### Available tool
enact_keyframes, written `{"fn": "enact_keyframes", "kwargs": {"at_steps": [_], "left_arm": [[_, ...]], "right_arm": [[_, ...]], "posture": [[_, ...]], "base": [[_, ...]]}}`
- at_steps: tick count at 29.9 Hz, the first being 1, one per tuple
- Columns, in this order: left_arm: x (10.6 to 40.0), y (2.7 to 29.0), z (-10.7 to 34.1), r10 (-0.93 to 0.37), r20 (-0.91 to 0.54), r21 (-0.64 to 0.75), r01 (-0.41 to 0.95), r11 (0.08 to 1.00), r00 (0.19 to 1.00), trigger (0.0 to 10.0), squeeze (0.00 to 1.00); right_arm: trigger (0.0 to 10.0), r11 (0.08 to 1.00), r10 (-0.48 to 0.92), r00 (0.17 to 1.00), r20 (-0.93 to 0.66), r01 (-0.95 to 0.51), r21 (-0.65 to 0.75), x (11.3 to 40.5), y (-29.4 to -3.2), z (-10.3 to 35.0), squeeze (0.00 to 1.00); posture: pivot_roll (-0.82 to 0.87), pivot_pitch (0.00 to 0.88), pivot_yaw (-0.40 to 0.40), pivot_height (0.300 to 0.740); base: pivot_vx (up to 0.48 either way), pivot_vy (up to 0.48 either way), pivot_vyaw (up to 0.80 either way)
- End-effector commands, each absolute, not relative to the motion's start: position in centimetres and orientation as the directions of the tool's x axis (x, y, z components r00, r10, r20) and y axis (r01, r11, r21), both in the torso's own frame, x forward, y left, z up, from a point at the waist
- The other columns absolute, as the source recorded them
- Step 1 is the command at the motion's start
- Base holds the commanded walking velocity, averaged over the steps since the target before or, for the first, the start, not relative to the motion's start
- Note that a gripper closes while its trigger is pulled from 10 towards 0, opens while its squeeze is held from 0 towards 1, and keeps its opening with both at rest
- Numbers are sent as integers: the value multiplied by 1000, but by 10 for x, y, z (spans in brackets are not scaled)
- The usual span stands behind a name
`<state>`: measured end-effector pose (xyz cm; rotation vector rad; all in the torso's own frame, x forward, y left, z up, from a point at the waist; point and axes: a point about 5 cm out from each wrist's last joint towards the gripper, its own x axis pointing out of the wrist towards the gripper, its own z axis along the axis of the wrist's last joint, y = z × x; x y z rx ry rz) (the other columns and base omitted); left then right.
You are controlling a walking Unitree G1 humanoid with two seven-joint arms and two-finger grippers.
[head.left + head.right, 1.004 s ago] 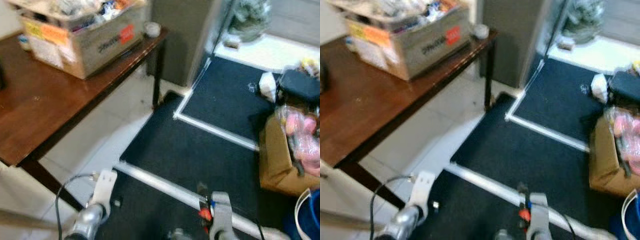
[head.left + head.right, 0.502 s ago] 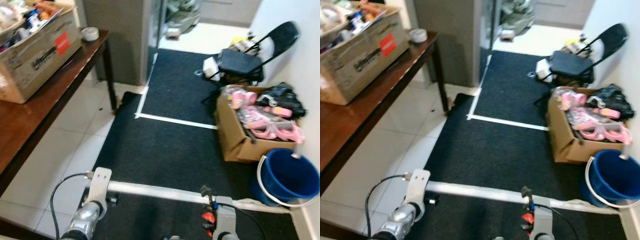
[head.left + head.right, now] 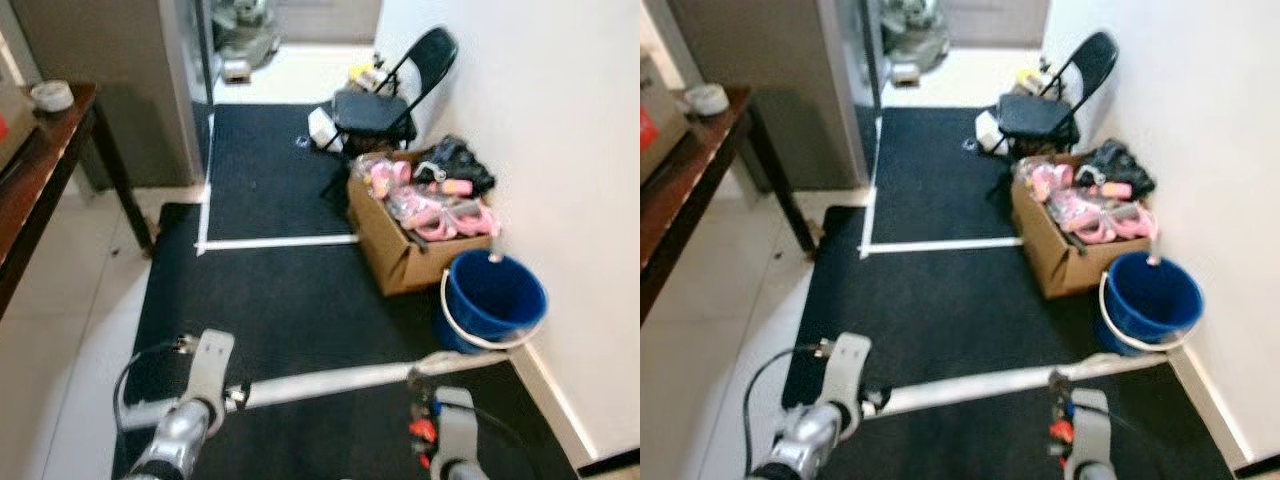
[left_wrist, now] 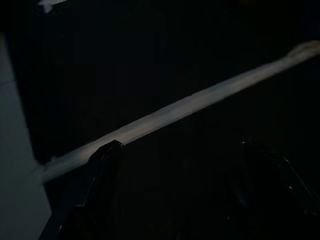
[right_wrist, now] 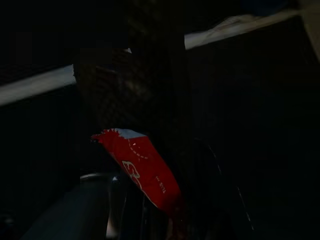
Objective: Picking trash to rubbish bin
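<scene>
- One red snack wrapper (image 5: 142, 172) sits clamped in the right pincer (image 5: 150, 165), whose two dark fingers are closed around it; in the eye views a bit of red shows at that arm's wrist (image 3: 420, 430), low over the black mat (image 3: 280, 300).
- The left pincer (image 4: 175, 170) hangs low over the same mat, its two black fingers spread well apart with nothing between them.
- One blue bucket (image 3: 493, 300) with a white handle stands on the mat against the white wall, ahead and to the robot's right.
- One cardboard box (image 3: 400, 250) stands just beside the bucket, on its far side, heaped with pink items; their number cannot be told.
- One black folding chair (image 3: 385, 100) stands beyond the box.
- Two white strips cross the mat: one near the arms (image 3: 330, 380), one farther off (image 3: 275, 242).
- One dark wooden tabletop (image 3: 680, 170) shows at the left, with one roll of tape (image 3: 706, 98) at its far corner.
</scene>
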<state>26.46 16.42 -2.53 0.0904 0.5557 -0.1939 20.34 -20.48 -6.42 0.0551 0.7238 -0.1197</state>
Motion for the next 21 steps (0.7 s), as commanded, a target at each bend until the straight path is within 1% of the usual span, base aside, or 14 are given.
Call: {"fn": "enact_keyframes", "kwargs": {"at_steps": [1, 2, 6, 7, 11, 21], "left_arm": [[258, 165, -30, -161, -547, 18, 204, 979, 821, 10000, 0], [258, 165, -30, -161, -547, 18, 204, 979, 821, 10000, 0], [259, 162, -29, -187, -531, -8, 215, 976, 827, 10000, 0], [260, 159, -28, -215, -521, -36, 231, 972, 826, 10000, 0], [260, 156, -28, -234, -515, -46, 246, 968, 825, 10000, 0], [259, 155, -27, -252, -505, -62, 256, 965, 825, 10000, 0]], "right_arm": [[10000, 989, -97, 722, -685, 148, 16, 194, -206, -70, 0], [10000, 989, -97, 722, -685, 148, 16, 194, -206, -70, 0], [10000, 991, -83, 728, -681, 130, 18, 194, -205, -69, 0], [10000, 991, -84, 728, -680, 132, 20, 194, -205, -69, 0], [10000, 991, -84, 728, -681, 133, 19, 194, -205, -70, 0], [10000, 991, -83, 729, -680, 131, 20, 194, -204, -70, 0]], "posture": [[-5, 117, -11, 740], [-5, 117, -11, 740], [-6, 118, -13, 740], [-5, 119, -16, 740], [-4, 120, -18, 740], [-8, 120, -17, 740]], "base": [[0, 0, -569], [0, 0, -569], [0, 0, 0], [0, 0, 0], [0, 0, 0], [388, 0, 0]]}}
